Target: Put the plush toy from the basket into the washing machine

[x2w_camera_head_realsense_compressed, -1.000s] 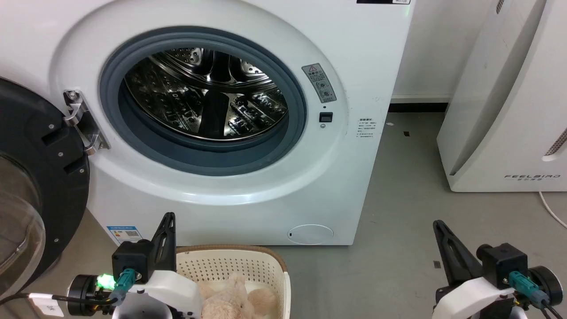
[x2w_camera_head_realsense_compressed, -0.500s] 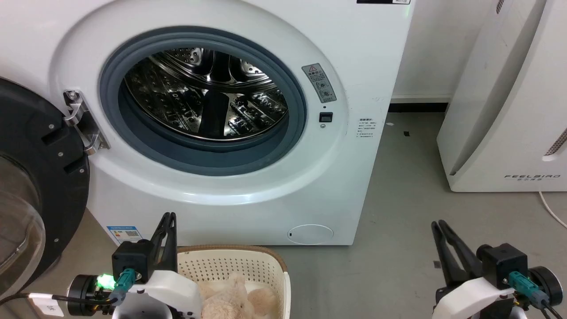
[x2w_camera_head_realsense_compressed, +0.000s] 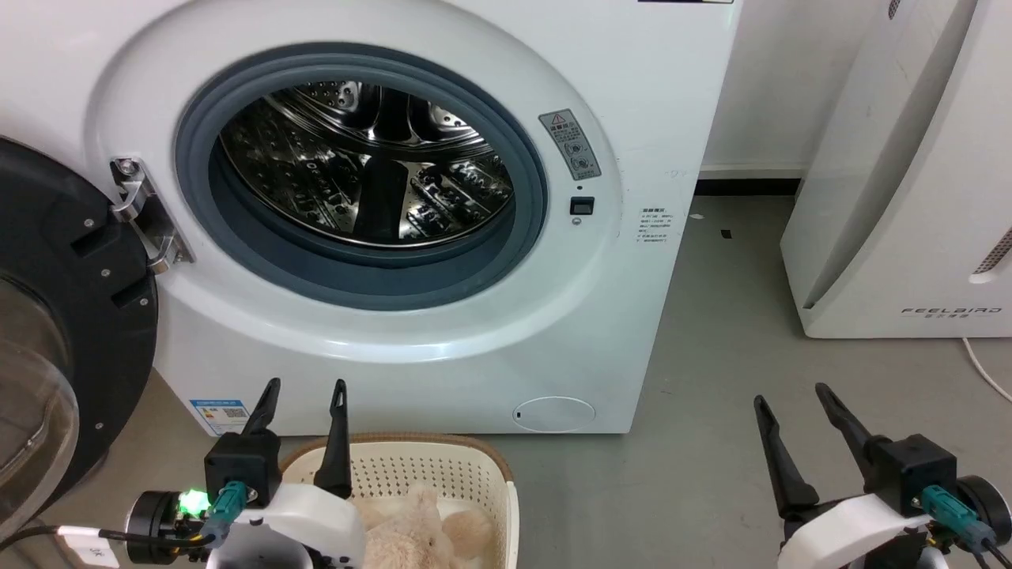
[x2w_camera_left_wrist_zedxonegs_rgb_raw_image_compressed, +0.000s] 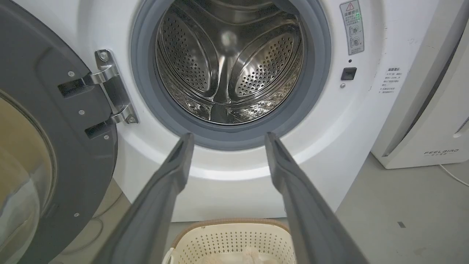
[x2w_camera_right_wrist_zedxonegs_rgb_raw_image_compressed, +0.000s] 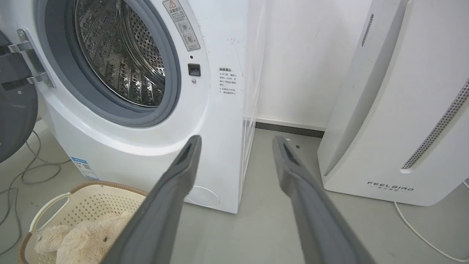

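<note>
**Spotter:** Where's the plush toy?

**Me:** The plush toy (x2w_camera_right_wrist_zedxonegs_rgb_raw_image_compressed: pixel 84 238) lies in the basket (x2w_camera_head_realsense_compressed: pixel 443 474). The basket sits on the floor just in front of the washing machine (x2w_camera_head_realsense_compressed: pixel 632 118), below its porthole. The drum (x2w_camera_head_realsense_compressed: pixel 371 174) looks bare, so I'd say nothing of the job is done yet.

**Spotter:** And your jaws?

**Me:** Both pairs are spread wide and hold nothing. My left gripper (x2w_camera_head_realsense_compressed: pixel 307 385) hangs in front of the machine, fingers pointing at the panel under the porthole. My right gripper (x2w_camera_head_realsense_compressed: pixel 791 395) is off the machine's right front corner, over bare floor.

**Spotter:** What worries you?

**Me:** Mostly the fur. If I pinch only fluff and not the body, I expect the toy to slide out on the lift and land on the floor in front of the machine. A limb could also catch the basket's wall. The basket looks light, so it might come up with the toy or tip against the machine.

**Spotter:** And at the porthole?

**Me:** The grey seal (x2w_camera_head_realsense_compressed: pixel 522 221) has a lip. If I let go too shallow, a leg could hang over it and fall back out. The door (x2w_camera_head_realsense_compressed: pixel 79 316) also stands open on the machine's left, close to my left arm, so a wide swing could knock it.
</note>
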{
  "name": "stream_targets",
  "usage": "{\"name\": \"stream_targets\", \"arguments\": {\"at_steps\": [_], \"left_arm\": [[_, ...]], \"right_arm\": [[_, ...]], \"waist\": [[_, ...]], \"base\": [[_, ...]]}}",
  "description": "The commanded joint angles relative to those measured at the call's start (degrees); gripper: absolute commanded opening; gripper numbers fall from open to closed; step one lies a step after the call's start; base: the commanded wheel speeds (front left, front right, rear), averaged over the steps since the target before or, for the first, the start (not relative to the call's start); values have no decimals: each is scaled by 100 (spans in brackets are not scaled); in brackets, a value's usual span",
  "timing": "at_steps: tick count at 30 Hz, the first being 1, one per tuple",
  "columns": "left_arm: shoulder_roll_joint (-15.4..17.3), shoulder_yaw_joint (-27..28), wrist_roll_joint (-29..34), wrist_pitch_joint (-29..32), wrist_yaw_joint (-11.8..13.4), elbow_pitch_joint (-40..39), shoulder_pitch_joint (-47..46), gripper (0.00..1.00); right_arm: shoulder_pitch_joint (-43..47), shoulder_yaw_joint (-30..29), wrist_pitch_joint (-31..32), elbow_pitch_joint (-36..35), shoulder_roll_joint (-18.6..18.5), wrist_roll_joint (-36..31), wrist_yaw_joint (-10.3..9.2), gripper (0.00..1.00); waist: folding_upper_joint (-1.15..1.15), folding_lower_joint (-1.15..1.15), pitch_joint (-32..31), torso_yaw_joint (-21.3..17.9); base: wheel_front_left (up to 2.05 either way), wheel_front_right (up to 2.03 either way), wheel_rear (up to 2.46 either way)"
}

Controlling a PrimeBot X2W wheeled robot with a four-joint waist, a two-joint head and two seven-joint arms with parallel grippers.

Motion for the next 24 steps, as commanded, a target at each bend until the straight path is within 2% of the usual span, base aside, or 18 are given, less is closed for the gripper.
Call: {"name": "stream_targets", "arguments": {"at_steps": [1,14,24], "left_arm": [[0,-8,-31,-50,38,32,-55,100],[36,-125,-14,-206,-21,581,-340,100],[90,-270,-20,-320,-143,1507,-786,100]], "right_arm": [[-10,-25,-54,-37,0,46,-1,100],[-95,-105,-209,-55,-1,209,-1,100],[-211,-169,-328,-55,-1,341,-2,100]], "waist": [[0,0,7,0],[0,0,188,-32],[0,0,428,-90]], "base": [[0,0,0],[0,0,0],[0,0,0]]}}
